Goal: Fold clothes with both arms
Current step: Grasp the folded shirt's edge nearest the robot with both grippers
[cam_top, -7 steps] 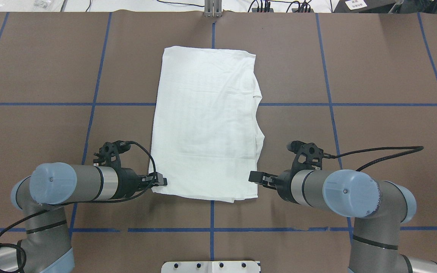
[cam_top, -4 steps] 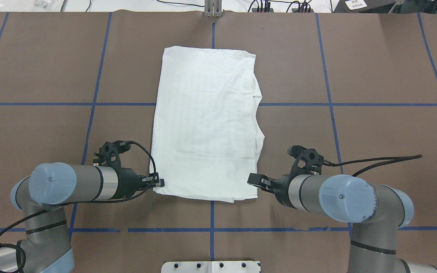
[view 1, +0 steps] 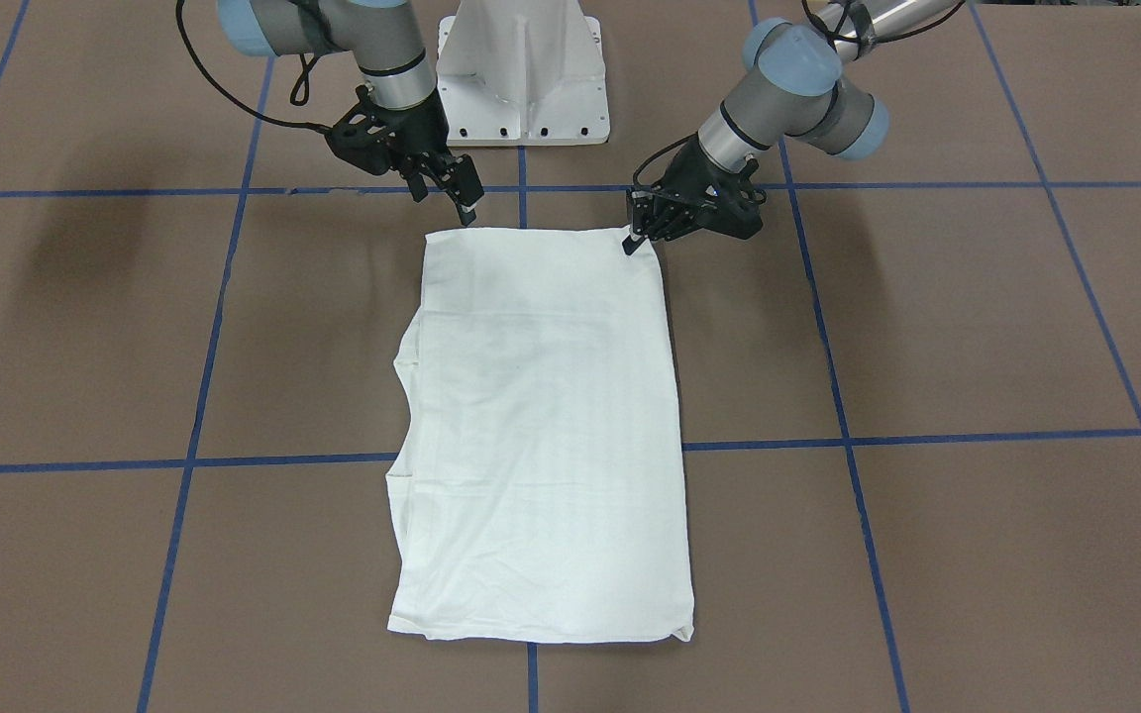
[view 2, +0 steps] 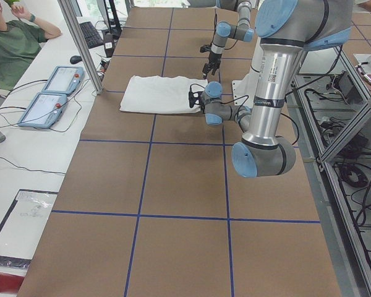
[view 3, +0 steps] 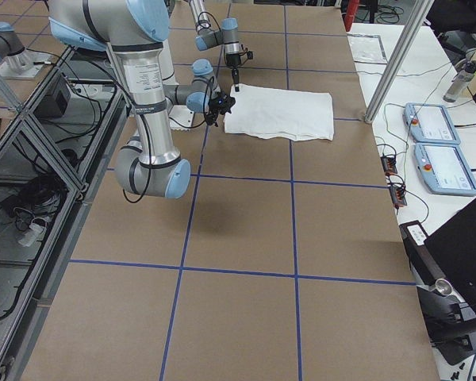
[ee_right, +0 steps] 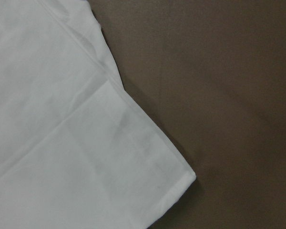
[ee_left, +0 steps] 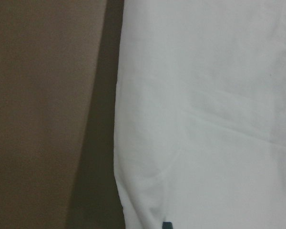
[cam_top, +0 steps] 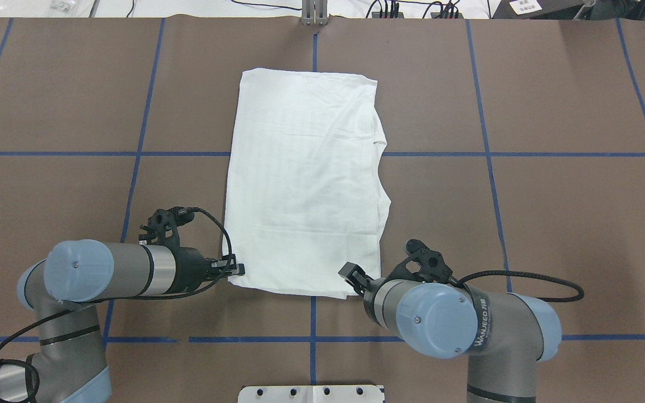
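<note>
The white T-shirt [cam_top: 305, 184] lies folded into a long flat rectangle on the brown table; it also shows in the front view [view 1: 541, 426]. My left gripper [cam_top: 238, 270] is low at the shirt's near left corner, also seen in the front view [view 1: 633, 241], and looks shut on that corner. The left wrist view shows the shirt's edge [ee_left: 205, 119]. My right gripper [cam_top: 349, 273] hovers over the shirt's near edge, left of its near right corner, and looks open and empty [view 1: 469, 206]. The right wrist view shows that corner [ee_right: 62, 143] from above.
Blue tape lines [cam_top: 485, 154] divide the brown table into squares. The white pedestal base [view 1: 521, 69] stands in front of the shirt's near edge. A metal post [cam_top: 315, 14] is at the far edge. Side tables hold teach pendants [view 2: 49, 93]; a person [view 2: 12, 43] sits there.
My right arm has swung in toward the robot and leftward, carrying its gripper from the shirt's near right corner to over the near edge. My left gripper has barely moved.
</note>
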Action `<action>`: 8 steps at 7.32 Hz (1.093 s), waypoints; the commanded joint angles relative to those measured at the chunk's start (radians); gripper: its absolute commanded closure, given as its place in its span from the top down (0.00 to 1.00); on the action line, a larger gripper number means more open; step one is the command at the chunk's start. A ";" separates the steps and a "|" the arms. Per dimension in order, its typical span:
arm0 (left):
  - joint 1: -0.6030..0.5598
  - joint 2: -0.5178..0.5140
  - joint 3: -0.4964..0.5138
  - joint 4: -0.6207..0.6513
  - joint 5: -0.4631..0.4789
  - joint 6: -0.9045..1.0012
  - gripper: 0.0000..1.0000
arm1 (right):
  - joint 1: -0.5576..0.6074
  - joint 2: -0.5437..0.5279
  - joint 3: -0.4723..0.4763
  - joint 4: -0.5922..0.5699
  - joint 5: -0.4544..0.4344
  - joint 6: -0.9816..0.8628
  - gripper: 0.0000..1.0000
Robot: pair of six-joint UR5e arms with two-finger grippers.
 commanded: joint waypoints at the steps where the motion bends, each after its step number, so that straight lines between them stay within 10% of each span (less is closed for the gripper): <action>1: 0.001 -0.005 -0.001 0.000 0.000 -0.001 0.00 | -0.017 0.043 -0.009 -0.032 -0.036 0.107 0.98; 8: -0.001 -0.003 -0.005 0.000 0.000 -0.001 0.00 | -0.019 0.111 -0.142 0.024 -0.085 0.182 0.95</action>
